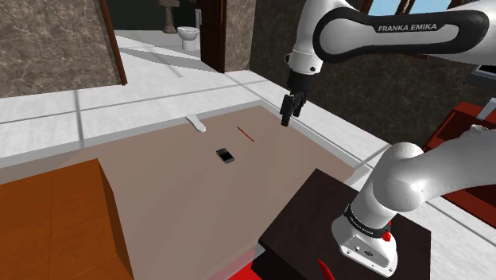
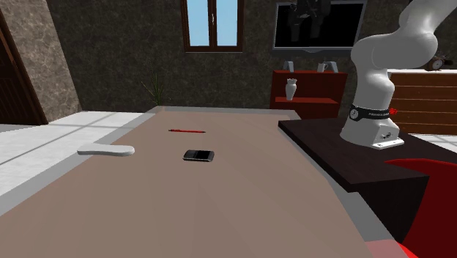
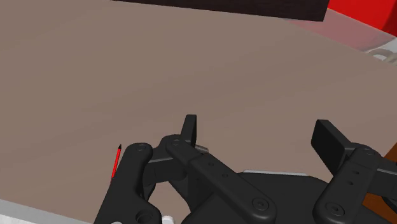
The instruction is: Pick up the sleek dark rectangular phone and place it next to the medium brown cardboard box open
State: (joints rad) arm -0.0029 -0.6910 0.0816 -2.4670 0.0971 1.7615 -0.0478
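The gripper (image 1: 286,116) is hanging above the table (image 1: 183,199) with its fingers standing wide apart and nothing between them. The dark phone (image 1: 226,155) is lying flat on the table, well apart from the gripper, toward the shoulder view's lower left of it, near the red pen (image 1: 246,134).
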